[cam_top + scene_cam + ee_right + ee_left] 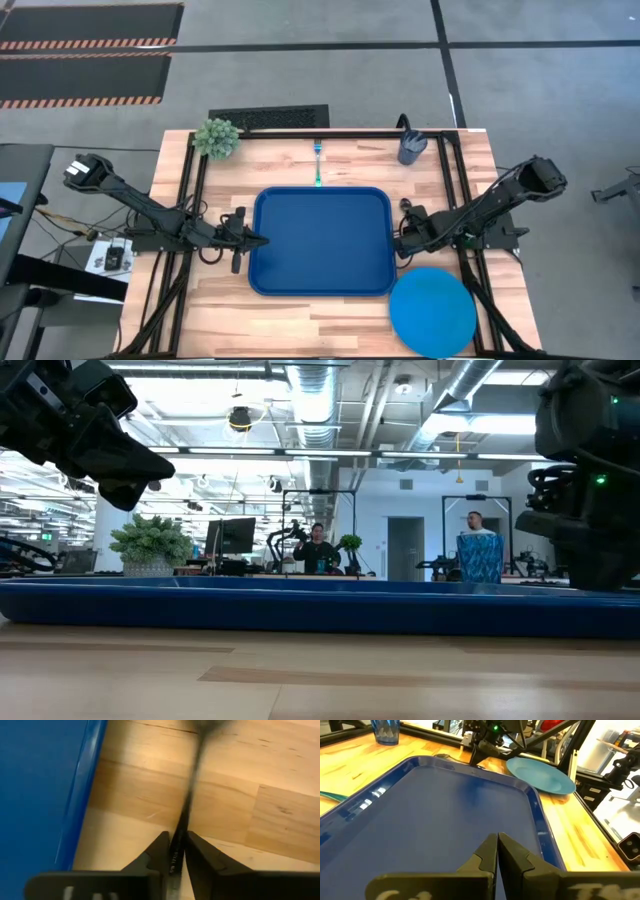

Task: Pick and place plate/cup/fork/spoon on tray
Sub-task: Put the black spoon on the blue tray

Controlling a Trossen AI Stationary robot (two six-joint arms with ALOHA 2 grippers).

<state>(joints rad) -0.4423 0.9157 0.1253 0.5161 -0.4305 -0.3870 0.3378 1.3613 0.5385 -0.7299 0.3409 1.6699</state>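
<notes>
Spoon [187,805]: dark handle pinched between right fingers [176,851], just beside tray [320,240] (right rim).
Left fingers [497,851]: closed, empty, over tray.

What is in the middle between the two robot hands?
The empty blue tray lies between the left gripper and the right gripper, seen from the high view.

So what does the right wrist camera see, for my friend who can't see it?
The right gripper is closed on the spoon by its thin dark handle, above the light wooden table. The blue tray and its raised rim lie beside it.
</notes>
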